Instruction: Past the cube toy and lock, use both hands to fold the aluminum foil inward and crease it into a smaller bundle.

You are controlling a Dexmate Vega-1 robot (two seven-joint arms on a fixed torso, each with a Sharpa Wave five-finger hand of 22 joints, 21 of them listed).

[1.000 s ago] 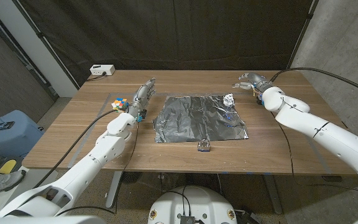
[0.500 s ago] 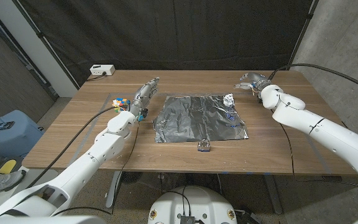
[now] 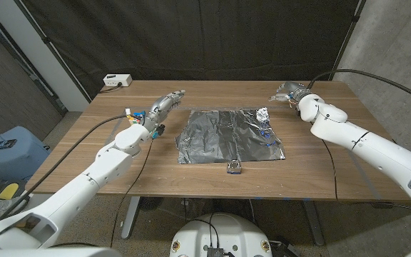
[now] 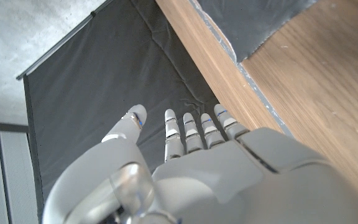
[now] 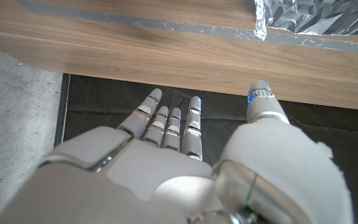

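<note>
A wooden counter [image 3: 212,182] carries a foil sheet [image 3: 227,135] at center frame, a small lock [image 3: 234,168] just below it, a colorful cube toy [image 3: 135,115] at left, and a white box [image 3: 117,81] upper left.

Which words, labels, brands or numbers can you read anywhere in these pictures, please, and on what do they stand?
No text can be read in any view.
The white box at the table's far left edge: any marking is too small to read.
The lock near the front edge of the aluminum foil: too small to tell.
The cube toy: coloured faces, no lettering visible.
</note>
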